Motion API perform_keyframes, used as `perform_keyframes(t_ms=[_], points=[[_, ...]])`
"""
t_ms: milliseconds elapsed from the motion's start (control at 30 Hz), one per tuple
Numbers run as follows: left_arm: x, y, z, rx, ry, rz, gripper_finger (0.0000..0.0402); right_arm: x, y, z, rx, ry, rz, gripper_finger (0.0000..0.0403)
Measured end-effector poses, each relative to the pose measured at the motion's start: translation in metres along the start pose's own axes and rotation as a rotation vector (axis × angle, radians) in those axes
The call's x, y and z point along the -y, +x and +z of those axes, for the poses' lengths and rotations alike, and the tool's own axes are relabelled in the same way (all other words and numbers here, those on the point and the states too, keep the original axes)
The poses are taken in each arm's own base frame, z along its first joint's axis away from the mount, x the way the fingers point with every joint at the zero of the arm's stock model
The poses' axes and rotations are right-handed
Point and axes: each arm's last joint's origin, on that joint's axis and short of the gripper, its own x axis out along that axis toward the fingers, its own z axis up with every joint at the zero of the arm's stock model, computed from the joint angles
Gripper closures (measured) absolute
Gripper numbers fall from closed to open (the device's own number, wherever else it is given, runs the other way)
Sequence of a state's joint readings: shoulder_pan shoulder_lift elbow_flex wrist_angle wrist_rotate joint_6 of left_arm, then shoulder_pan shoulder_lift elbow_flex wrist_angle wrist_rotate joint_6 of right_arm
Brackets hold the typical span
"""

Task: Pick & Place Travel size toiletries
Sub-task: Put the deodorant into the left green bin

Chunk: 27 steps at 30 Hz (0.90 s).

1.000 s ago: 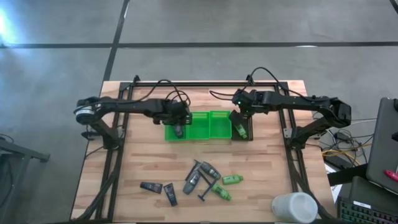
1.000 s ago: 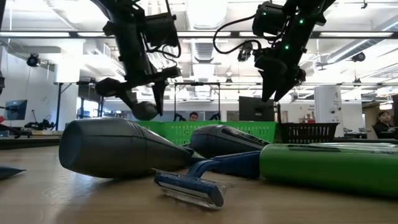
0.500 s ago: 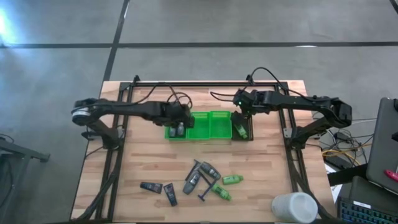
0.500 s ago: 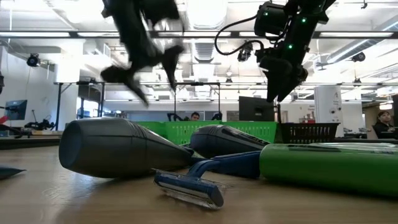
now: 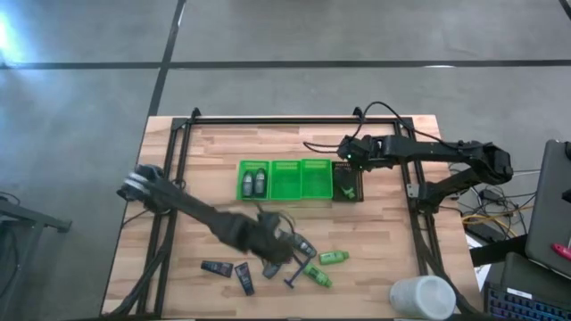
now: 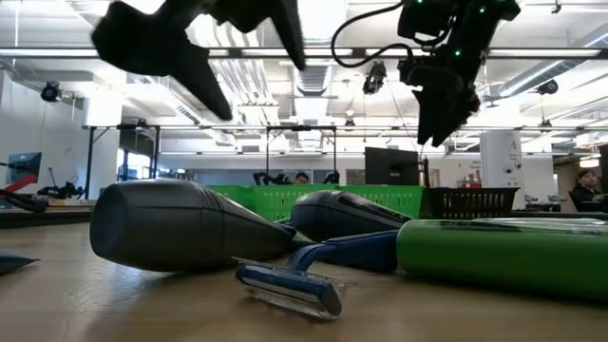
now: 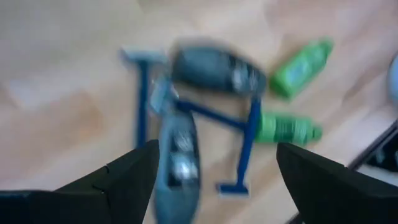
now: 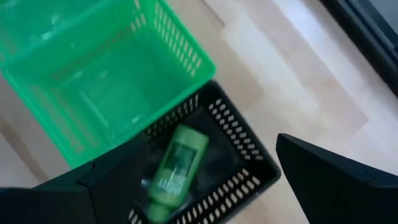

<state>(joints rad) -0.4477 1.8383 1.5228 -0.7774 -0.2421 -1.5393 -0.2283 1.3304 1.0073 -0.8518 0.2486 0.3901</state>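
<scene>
High view: I see the green tray (image 5: 285, 180) mid-table with two grey bottles (image 5: 254, 183) in its 9 o'clock compartment. The black bin (image 5: 348, 188) touches its 3 o'clock end. The left gripper (image 5: 277, 250), spread and empty, hovers over the toiletries cluster (image 5: 299, 259) at 6 o'clock.

Right wrist view: the right gripper (image 8: 211, 180), spread and empty, hangs above a green mini bottle (image 8: 174, 168) in the bin.

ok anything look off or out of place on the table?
Nothing spilled or damaged. The loose pile is jumbled: grey bottles, razors and green bottles lie crossed at odd angles. One green bottle lies in the black bin, not in the green tray.
</scene>
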Motion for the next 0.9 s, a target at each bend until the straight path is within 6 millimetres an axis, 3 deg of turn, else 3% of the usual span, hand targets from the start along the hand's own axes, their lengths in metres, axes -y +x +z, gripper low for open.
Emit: perform_keyframes(t_ms=[133, 400, 567, 700, 900], points=[[0.019, 0.025, -0.02, -0.082, 0.047, 0.135, 0.0074, -0.005, -0.002, -0.007, -0.042, -0.034, -0.006, 0.0042], [0.037, 0.051, -0.03, -0.167, 0.072, 0.289, 0.0074, -0.014, -0.009, -0.016, -0.057, -0.049, -0.001, 0.0053], [0.028, 0.075, -0.039, -0.239, 0.113, 0.359, 0.0074, -0.02, -0.015, -0.021, -0.036, -0.044, 0.015, 0.0062], [0.022, 0.08, -0.04, -0.249, 0.132, 0.384, 0.0076, -0.022, -0.017, -0.022, -0.02, -0.04, 0.001, 0.0067], [0.023, 0.078, -0.035, -0.262, 0.218, 0.367, 0.0137, -0.021, -0.016, -0.022, -0.01, -0.041, -0.027, 0.0055]])
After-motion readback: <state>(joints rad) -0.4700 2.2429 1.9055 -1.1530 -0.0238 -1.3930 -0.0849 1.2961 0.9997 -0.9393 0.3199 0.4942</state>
